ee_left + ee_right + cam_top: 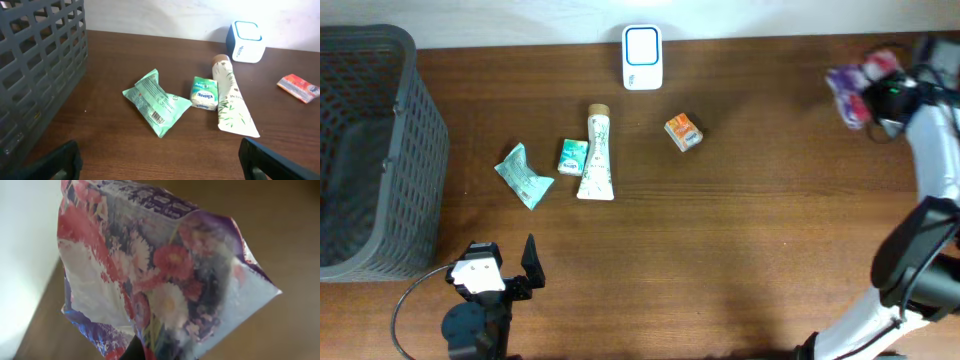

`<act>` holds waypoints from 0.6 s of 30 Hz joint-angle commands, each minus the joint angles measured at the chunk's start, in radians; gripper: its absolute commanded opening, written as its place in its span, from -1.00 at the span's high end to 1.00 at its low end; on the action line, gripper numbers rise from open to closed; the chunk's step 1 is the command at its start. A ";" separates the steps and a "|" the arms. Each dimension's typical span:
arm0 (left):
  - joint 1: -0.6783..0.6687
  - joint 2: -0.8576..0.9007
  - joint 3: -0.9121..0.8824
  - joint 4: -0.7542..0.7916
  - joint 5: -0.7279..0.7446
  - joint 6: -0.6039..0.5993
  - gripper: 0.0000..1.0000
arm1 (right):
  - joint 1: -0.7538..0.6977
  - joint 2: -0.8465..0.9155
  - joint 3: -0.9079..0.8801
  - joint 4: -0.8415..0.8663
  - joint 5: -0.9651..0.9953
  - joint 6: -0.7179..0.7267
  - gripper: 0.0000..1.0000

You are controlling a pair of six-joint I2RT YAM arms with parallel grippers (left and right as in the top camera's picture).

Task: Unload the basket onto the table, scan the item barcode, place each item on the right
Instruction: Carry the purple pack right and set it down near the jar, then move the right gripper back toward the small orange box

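Note:
A flower-printed packet (853, 85) hangs above the table's far right corner, with my right gripper (880, 100) shut on it. It fills the right wrist view as the packet (165, 275), crumpled, with a dark finger (134, 351) just showing at its lower edge; no barcode shows on it. The white and blue scanner (642, 57) stands at the back middle, well left of the packet, and shows as the scanner (245, 42) in the left wrist view. My left gripper (508, 268) hovers near the front left, open and holding nothing, its fingers (270, 162) wide apart.
A grey basket (370, 150) stands at the left edge. A green pouch (525, 176), a small green tissue pack (572, 157), a white tube (596, 155) and an orange box (683, 132) lie mid-table, ahead of the left gripper.

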 commanded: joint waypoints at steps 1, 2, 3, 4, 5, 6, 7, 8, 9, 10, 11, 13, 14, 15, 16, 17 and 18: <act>0.003 -0.005 -0.002 -0.006 -0.007 -0.009 -0.98 | -0.079 0.018 0.002 -0.019 0.053 -0.014 0.81; 0.003 -0.005 -0.002 -0.006 -0.007 -0.009 -0.98 | -0.102 0.027 0.002 -0.019 0.064 -0.014 0.52; 0.003 -0.005 -0.002 -0.006 -0.007 -0.009 -0.98 | -0.120 0.032 0.002 -0.019 0.071 -0.014 0.13; 0.003 -0.005 -0.002 -0.006 -0.007 -0.009 -0.98 | -0.139 0.041 0.002 -0.016 0.071 -0.016 -0.11; 0.003 -0.005 -0.002 -0.006 -0.007 -0.010 -0.98 | -0.153 0.047 0.002 -0.016 0.066 -0.019 -0.40; 0.003 -0.005 -0.002 -0.006 -0.007 -0.009 -0.98 | -0.166 0.053 0.002 -0.015 0.051 -0.039 -0.64; 0.003 -0.005 -0.002 -0.006 -0.007 -0.009 -0.98 | -0.172 0.056 0.002 -0.014 0.032 -0.073 -0.82; 0.003 -0.005 -0.002 -0.006 -0.007 -0.009 -0.98 | -0.175 0.056 0.002 -0.011 -0.008 -0.143 -0.98; 0.003 -0.005 -0.002 -0.006 -0.007 -0.009 -0.98 | -0.175 0.056 0.002 -0.008 -0.038 -0.195 -0.97; 0.003 -0.005 -0.002 -0.006 -0.007 -0.009 -0.98 | -0.174 0.056 0.002 -0.006 -0.080 -0.251 -0.97; 0.003 -0.005 -0.002 -0.006 -0.007 -0.009 -0.98 | -0.170 0.056 0.002 -0.006 -0.151 -0.314 -0.97; 0.003 -0.005 -0.002 -0.006 -0.007 -0.009 -0.98 | -0.160 0.056 0.002 -0.016 -0.297 -0.397 -0.97; 0.003 -0.005 -0.002 -0.006 -0.007 -0.009 -0.98 | -0.154 0.055 0.002 -0.019 -0.359 -0.416 -0.97; 0.003 -0.005 -0.002 -0.006 -0.007 -0.009 -0.98 | -0.140 0.055 0.003 -0.023 -0.478 -0.435 -0.97; 0.003 -0.005 -0.002 -0.006 -0.007 -0.009 -0.98 | -0.126 0.055 0.003 -0.023 -0.585 -0.438 -0.97; 0.003 -0.005 -0.002 -0.006 -0.007 -0.009 -0.98 | -0.107 0.055 0.003 -0.021 -0.679 -0.439 -0.97; 0.003 -0.005 -0.002 -0.006 -0.007 -0.009 -0.98 | -0.089 0.055 0.003 -0.016 -0.755 -0.450 -0.97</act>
